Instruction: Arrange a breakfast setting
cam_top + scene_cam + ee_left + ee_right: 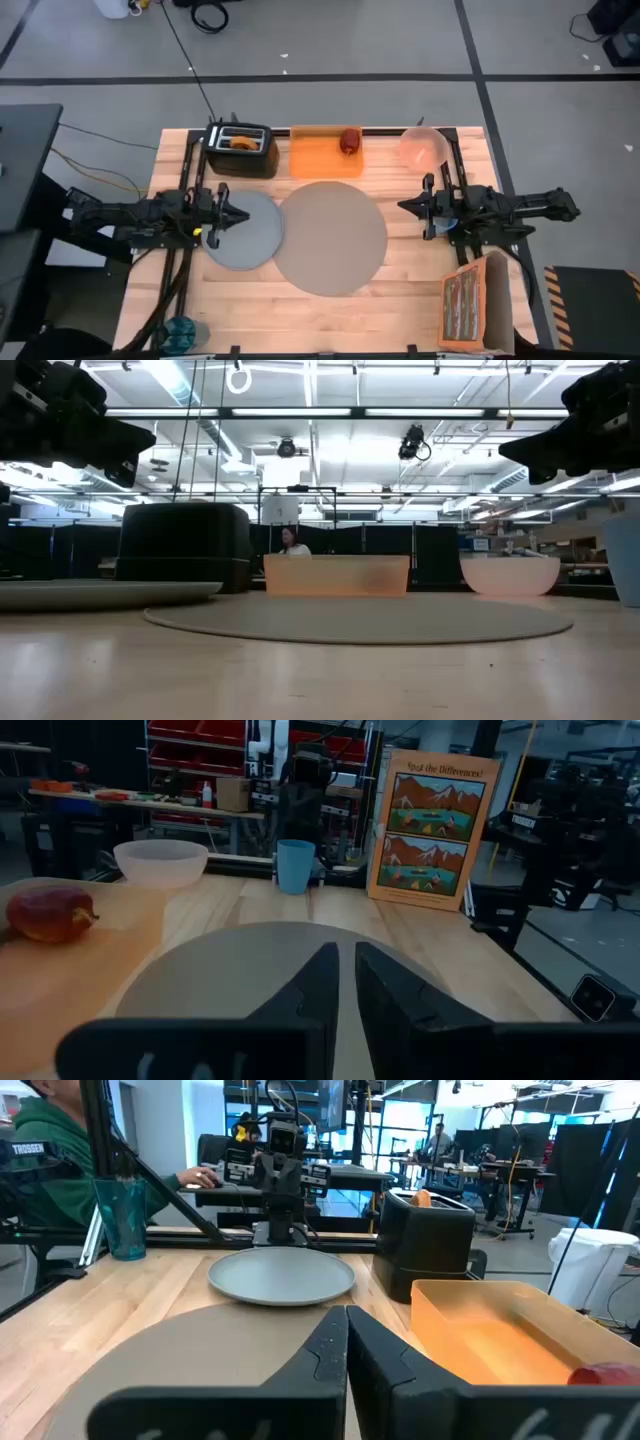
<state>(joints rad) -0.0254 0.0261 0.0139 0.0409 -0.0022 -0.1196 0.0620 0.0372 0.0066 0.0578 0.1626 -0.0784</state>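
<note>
The round grey-brown placemat (330,237) lies mid-table, and the grey plate (250,235) lies at its left edge. The browned bagel (240,141) sticks up out of a black toaster (240,150) at the far left. The red apple (350,140) lies on an orange tray (322,153). The pink bowl (423,147) stands at the far right. The blue cup (295,865) stands on the table under my right arm. I see no spoon. My left gripper (240,213) hovers slightly open over the plate. My right gripper (408,206) hovers shut just right of the placemat. Both are empty.
A box with pictures on it stands at the near right corner. A teal tumbler (183,330) stands at the near left edge. In the low view both arms (70,420) (590,420) are well above the tabletop. A person sits beyond the table's left side (50,1150).
</note>
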